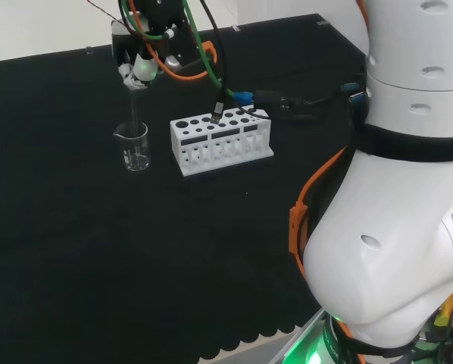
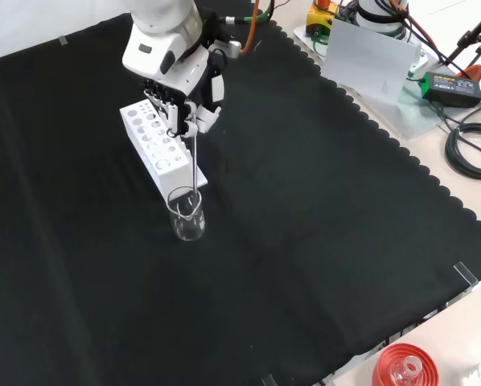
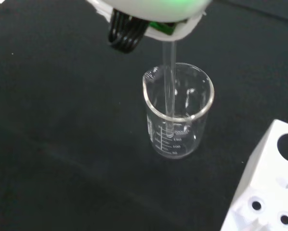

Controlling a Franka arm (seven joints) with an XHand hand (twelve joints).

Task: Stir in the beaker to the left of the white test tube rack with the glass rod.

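While robot hand grips rod, beaker sits below.

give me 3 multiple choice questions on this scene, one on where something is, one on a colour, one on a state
1. In the head view, the beaker stands where from the test tube rack?
A. left
B. right
C. on top of it

2. What colour is the rack?
A. red
B. white
C. blue

3. Where is the lower end of the glass rod?
A. lying on the cloth
B. in a rack hole
C. inside the beaker

Answers:
1 A, the head view shows the beaker left of the rack.
2 B, it is white in every view.
3 C, the hand holds the rod upright and its tip sits in the beaker.
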